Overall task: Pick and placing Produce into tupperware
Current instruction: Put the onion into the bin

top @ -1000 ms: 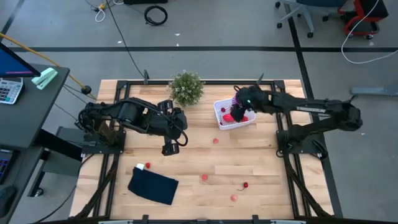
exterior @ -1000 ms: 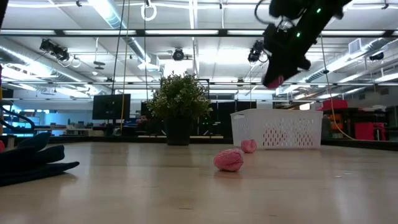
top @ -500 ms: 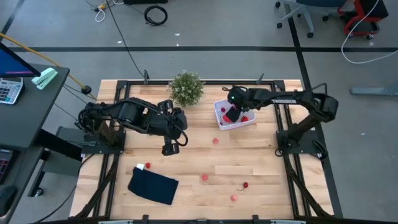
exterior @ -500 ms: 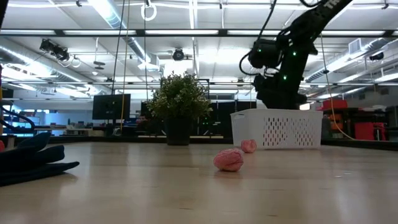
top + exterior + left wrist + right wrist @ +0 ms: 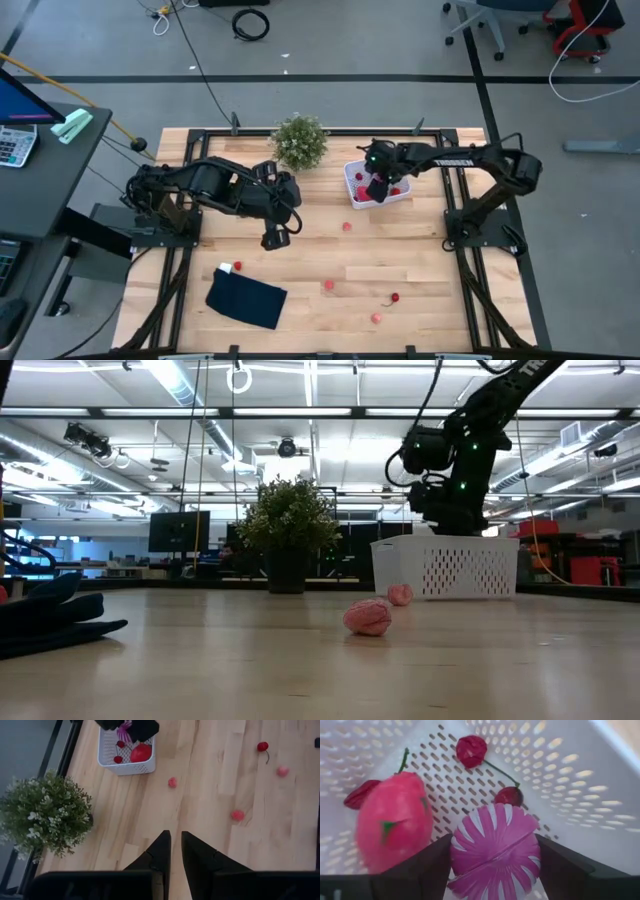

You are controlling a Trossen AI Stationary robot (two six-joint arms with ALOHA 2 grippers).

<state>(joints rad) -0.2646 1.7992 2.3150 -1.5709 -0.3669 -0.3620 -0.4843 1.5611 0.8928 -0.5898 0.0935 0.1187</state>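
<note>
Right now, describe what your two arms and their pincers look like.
Both arms are dark, near-black, jointed tubes mounted on black frames at the table's sides. The right arm carries white lettering along its forearm and small green lights near the wrist. The left arm looks bulkier, with no marking I can read. The left pincer has two flat black fingers tapering to wedge tips; the right pincer shows dark, broad fingers.

- The basket (image 5: 352, 184) sits at the far side of the table (image 5: 420, 270), right of the plant (image 5: 299, 141).
- The cloth (image 5: 246, 297) lies near left.
- Loose fruits (image 5: 327, 285) lie between.
</note>
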